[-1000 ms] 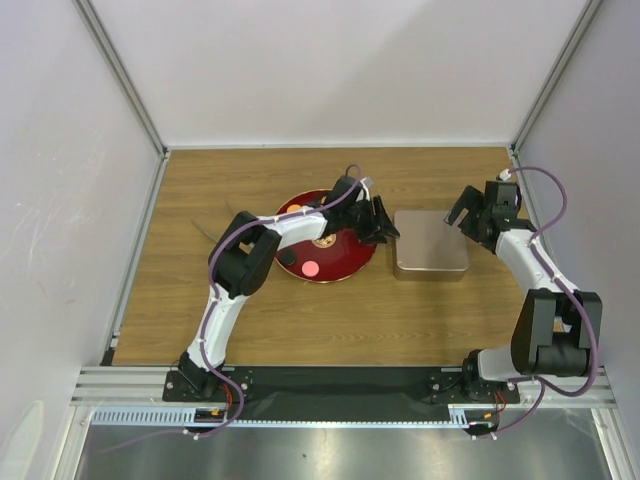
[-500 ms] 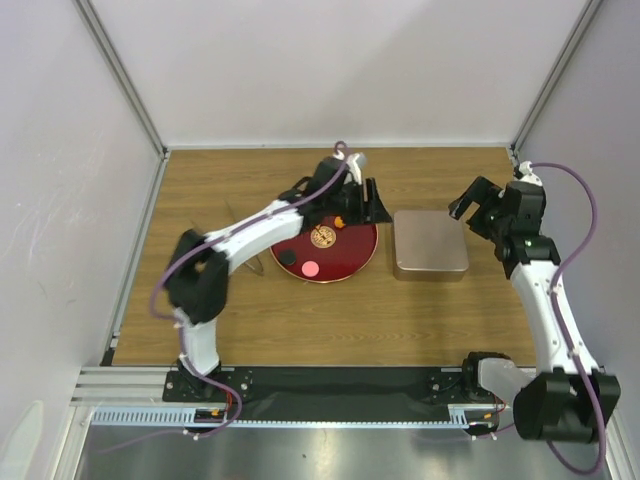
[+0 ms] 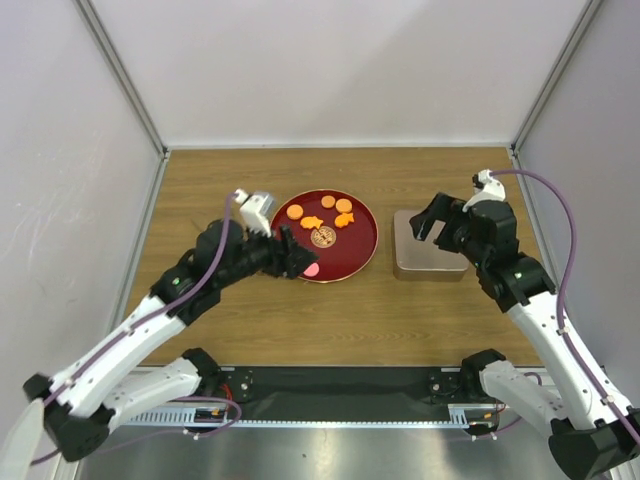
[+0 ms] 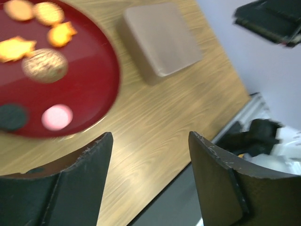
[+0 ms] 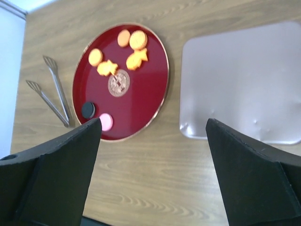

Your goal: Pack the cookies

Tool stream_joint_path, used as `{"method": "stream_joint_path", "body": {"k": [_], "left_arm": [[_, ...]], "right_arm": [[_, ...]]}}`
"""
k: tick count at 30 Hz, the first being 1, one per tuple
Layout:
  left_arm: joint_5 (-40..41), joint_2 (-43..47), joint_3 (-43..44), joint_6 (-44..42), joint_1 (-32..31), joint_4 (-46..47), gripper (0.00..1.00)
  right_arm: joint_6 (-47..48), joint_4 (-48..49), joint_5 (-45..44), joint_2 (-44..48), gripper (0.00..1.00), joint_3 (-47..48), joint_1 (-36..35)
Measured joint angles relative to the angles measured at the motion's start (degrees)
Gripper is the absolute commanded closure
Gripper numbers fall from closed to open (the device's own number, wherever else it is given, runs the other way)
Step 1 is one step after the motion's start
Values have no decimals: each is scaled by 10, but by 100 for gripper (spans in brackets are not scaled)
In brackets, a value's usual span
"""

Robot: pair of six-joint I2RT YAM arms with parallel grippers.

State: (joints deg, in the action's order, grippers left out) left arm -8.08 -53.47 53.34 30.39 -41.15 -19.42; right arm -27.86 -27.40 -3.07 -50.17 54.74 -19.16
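Cookies (image 3: 311,223) in view all on the plate (image 3: 352,252), at mid-worktop (image 3: 400,320). Toward the plate's far side: three round orange ones and two orange fish, close together, mostly not touching. Just nearer than those, at about the plate's middle: a round golden-brown patterned disc, cookie or plate emblem, cannot tell. By the near-left rim: one pink round and one black round, side by side, black to the left. In the top view the black one is mostly hidden under the left arm, but plain in both wrist views.

Plate round, dark red, with a thin bright rim. Tin (image 3: 430,262) just right of it, apart from the rim. Rectangular, pale metal, showing a flat, slightly dented top face.

Tongs (image 5: 58,89) flat on the wood left of the plate. Spread ends pointing far, joined end just beside the plate's left rim.

Left jaws wide apart, nothing between them. In the top view, over the plate's near-left rim, close to the pink cookie. Between the fingers in the left wrist view, bare wood and the worktop's dark front edge.

Right jaws likewise spread wide and empty. Raised over the tin's far edge, not touching it. From the right wrist view, plate and tin both well below.
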Motion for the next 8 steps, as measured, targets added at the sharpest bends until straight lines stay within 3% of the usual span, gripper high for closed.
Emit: {"method": "stream_joint_path", "body": {"k": [8], "left_arm": [[79,116,-30,-49,0,-87,26]], "right_arm": [[-2,-25,-46,2,0,0,-24]]}}
